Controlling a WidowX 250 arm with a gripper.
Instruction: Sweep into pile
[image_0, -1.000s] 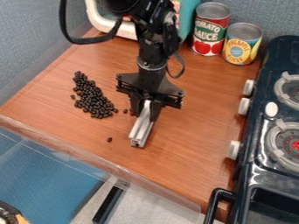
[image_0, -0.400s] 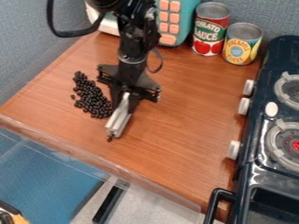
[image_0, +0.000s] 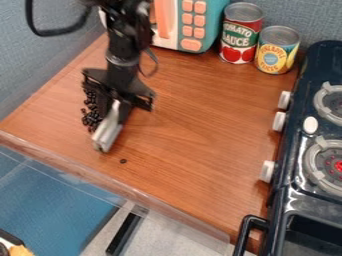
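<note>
My end effector (image_0: 112, 111) hangs down by one bean pile (image_0: 89, 118), gripping apparently one metal bar (image_0: 106, 135), one stray bean (image_0: 123, 161) nearby.

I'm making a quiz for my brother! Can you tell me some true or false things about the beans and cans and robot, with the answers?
1. The hand holds a silver bar. True.
2. Both cans are tipped over. False: the red can and yellow can stand upright.
3. One lone bean lies away from the bean pile. True.
4. The bean pile is on the stove. False: it's on the wooden table.
</note>
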